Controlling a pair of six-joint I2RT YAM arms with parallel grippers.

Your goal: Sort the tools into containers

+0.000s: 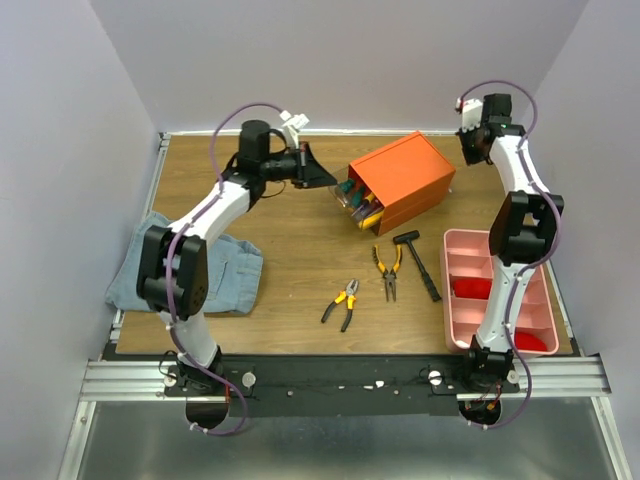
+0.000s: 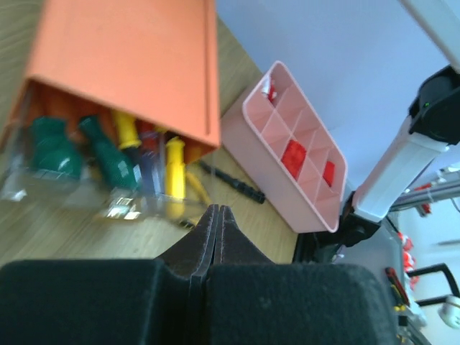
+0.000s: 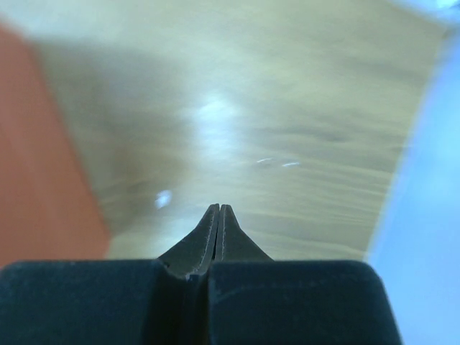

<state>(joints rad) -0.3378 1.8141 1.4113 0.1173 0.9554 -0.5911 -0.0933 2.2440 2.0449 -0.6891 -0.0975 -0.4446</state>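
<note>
Left tool (image 2: 217, 208) pinched shut, empty, its tips just short of the screwdriver-filled drawer (image 2: 18, 183); right tool (image 3: 218, 208) also shut (holding nothing); pliers (image 1: 388, 270) and hammer (image 1: 420, 265) lie nearer the left tool, toward its base, handles near-to-far.

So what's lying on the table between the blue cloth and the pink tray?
Going from the blue cloth toward the pink tray, the top view shows yellow-handled pliers, another pair of yellow-handled pliers, then a small black hammer.
</note>
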